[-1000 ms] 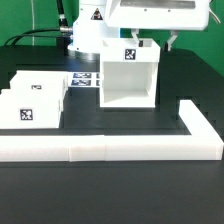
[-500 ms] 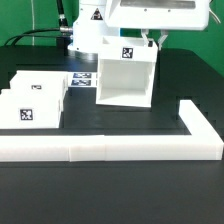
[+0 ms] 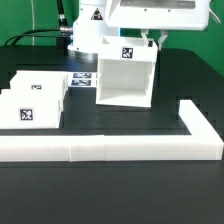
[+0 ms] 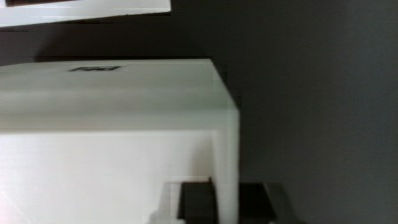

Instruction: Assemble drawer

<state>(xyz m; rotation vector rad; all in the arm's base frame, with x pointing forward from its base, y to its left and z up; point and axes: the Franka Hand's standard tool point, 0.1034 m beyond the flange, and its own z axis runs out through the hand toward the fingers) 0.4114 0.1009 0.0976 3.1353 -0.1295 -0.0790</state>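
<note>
The white drawer housing [image 3: 125,78] stands in the middle of the table, its open front toward the camera and a tag on its top. It fills the lower left of the wrist view [image 4: 107,110]. My gripper [image 3: 155,42] is at the housing's top far corner on the exterior view's right. In the wrist view my gripper [image 4: 226,202] straddles the housing's thin side wall, one dark finger [image 4: 192,202] on each side, pads against it. Two shallow tagged trays [image 3: 35,97] lie close together at the exterior view's left.
The long low white L-shaped border wall [image 3: 110,148] runs along the front and up the exterior view's right. The marker board [image 3: 85,78] lies between the trays and the housing. The robot base [image 3: 90,30] stands behind.
Over the last second my gripper closed on the housing's side wall, and the housing shifted slightly left. Nothing has moved in the last half second.
</note>
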